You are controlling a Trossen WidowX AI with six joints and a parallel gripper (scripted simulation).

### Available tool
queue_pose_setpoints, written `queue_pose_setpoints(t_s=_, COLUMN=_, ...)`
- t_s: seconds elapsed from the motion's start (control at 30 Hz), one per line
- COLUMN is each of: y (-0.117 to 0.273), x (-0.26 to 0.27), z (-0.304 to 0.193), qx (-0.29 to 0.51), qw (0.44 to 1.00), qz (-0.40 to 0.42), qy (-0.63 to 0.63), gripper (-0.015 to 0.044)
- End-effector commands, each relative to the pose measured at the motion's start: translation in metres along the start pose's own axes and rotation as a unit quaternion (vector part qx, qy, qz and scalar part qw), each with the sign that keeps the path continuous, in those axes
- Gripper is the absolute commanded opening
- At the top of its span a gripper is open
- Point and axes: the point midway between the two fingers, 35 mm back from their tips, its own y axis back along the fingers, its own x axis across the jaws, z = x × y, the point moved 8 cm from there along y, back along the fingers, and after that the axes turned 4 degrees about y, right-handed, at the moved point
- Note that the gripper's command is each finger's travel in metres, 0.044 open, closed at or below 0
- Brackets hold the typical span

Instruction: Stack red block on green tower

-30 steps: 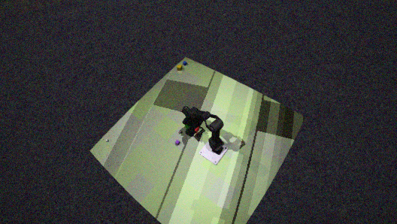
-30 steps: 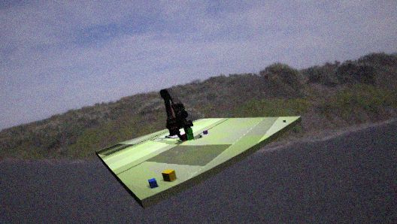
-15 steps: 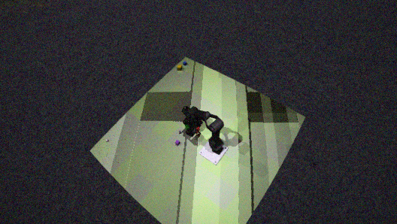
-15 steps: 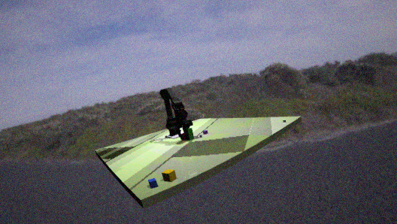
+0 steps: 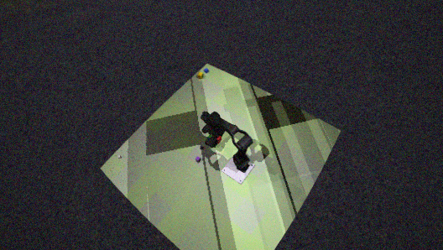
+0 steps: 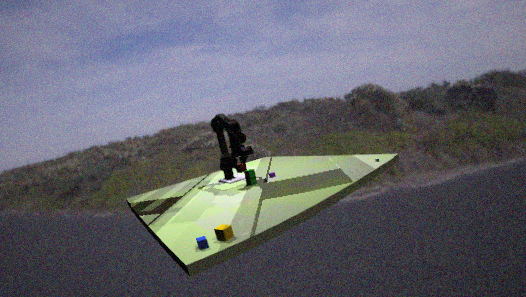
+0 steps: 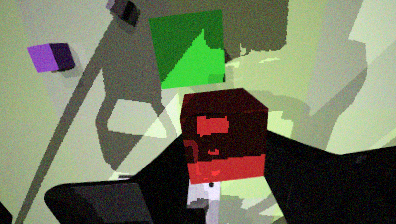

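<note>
Surface: a pale green slab (image 6: 299,184) with darker bands.
Surroundings: dusk sky, scrubby hills.
Gripper (image 7: 220,165): clamped on the red block (image 7: 225,135), raised off the slab.
Green tower (image 7: 192,50): upright, just beside the block.
Strays: purple cube (image 7: 50,56) nearby; yellow cube (image 6: 223,232) and blue cube (image 6: 202,242) at a far corner.
</note>
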Motion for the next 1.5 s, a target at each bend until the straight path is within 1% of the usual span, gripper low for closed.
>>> queue_pose_setpoints(t_s=0.0, y=0.02, x=0.0, z=0.0, qx=-0.01, qw=1.0, qz=-0.005, qy=-0.001, gripper=0.0)
queue_pose_setpoints(t_s=0.2, y=0.04, x=0.0, z=0.0, qx=-0.01, qw=1.0, qz=-0.005, qy=-0.001, gripper=0.0)
queue_pose_setpoints(t_s=0.47, y=0.04, x=0.001, z=-0.001, qx=-0.01, qw=1.0, qz=-0.005, qy=-0.001, gripper=0.0)
queue_pose_setpoints(t_s=0.83, y=0.042, x=0.011, z=0.05, qx=-0.012, qw=1.0, qz=-0.004, qy=-0.001, gripper=0.0)
queue_pose_setpoints(t_s=0.93, y=0.042, x=0.012, z=0.053, qx=-0.012, qw=1.0, qz=-0.004, qy=-0.001, gripper=0.0)
queue_pose_setpoints(t_s=1.23, y=0.034, x=0.012, z=0.045, qx=-0.012, qw=1.0, qz=-0.004, qy=-0.001, gripper=0.0)
queue_pose_setpoints(t_s=1.47, y=0.012, x=0.012, z=0.045, qx=-0.012, qw=1.0, qz=-0.004, qy=-0.001, gripper=0.0)
